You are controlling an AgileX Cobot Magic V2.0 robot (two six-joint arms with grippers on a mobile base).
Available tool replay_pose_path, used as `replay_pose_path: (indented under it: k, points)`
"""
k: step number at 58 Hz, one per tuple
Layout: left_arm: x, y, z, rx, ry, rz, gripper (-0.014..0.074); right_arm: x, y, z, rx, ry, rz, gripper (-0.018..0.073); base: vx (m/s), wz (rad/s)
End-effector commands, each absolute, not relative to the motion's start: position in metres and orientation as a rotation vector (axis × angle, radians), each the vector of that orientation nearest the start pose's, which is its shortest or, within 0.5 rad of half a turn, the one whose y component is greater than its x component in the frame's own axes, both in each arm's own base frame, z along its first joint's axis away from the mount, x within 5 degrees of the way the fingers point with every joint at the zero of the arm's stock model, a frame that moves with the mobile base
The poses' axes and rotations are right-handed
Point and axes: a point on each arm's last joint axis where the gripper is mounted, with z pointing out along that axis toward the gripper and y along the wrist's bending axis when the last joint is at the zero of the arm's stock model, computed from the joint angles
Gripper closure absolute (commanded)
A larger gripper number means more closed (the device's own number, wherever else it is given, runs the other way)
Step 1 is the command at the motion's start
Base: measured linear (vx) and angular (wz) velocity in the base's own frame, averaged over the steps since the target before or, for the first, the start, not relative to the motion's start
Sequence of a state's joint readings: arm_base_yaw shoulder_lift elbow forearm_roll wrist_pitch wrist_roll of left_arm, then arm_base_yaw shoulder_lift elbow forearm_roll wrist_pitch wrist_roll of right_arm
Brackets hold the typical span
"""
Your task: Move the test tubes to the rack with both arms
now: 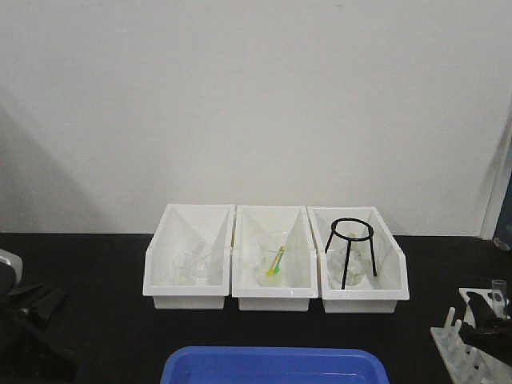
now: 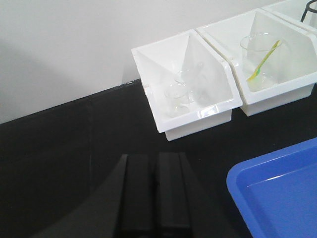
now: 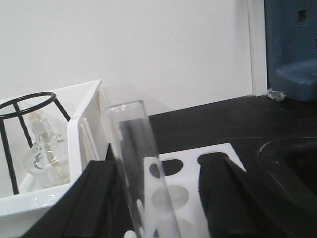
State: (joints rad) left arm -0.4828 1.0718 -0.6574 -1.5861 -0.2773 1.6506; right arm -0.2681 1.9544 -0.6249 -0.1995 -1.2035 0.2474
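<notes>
- The slim clear glass test tube (image 3: 136, 163) stands nearly upright between the open fingers of my right matte-black gripper (image 3: 158, 198), mouth up; its lower end sits over the small white plastic rack with round holes (image 3: 198, 188).
- From the front view I see that same tube's rim (image 1: 500, 290) at the far right, above the rack's upright white pegs (image 1: 458, 336).
- My left matte-black gripper (image 2: 153, 193) hangs low over the black tabletop (image 2: 59, 148), its two fingers drawn together with only a thin seam between, holding nothing.
- Three white rectangular plastic bins sit in a row by the wall: the left one (image 1: 190, 260) holds small clear glass beakers (image 2: 179, 94), the middle one (image 1: 273, 260) a beaker with a yellow-green stick (image 1: 275, 262), the right one (image 1: 358, 260) a black wire tripod stand (image 1: 350, 248) over glassware.
- A blue plastic tray (image 1: 276, 366) lies nearest me, in front of the bins.
</notes>
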Motion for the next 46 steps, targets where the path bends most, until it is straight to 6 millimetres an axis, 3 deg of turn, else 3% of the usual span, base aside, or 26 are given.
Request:
replay_pose_path:
  k: [1, 11, 27, 35, 46]
  points:
    - [0.21, -0.083, 0.317, 0.327, 1.803, -0.034, 0.0618, 0.326, -0.075, 0.158, 0.2, 1.456, 0.069, 0.008, 0.0, 0.0]
    - [0.21, -0.083, 0.317, 0.327, 1.803, -0.034, 0.0618, 0.322, -0.074, 0.183, 0.198, 1.361, 0.091, 0.008, 0.0, 0.0]
    - [0.21, -0.084, 0.317, 0.329, 1.803, -0.036, 0.0619, 0.298, -0.061, 0.263, 0.099, 1.238, 0.104, 0.0111, 0.0, 0.0]
    - [0.209, -0.086, 0.317, 0.348, 1.802, -0.062, 0.0619, 0.271, -0.045, 0.303, -0.03, 1.312, 0.063, 0.0244, 0.0, 0.0]
    - [0.207, -0.091, 0.315, 0.346, 1.819, -0.152, 0.0619, 0.22, -0.028, 0.338, -0.08, 1.471, 0.054, 0.0547, 0.0, 0.0]
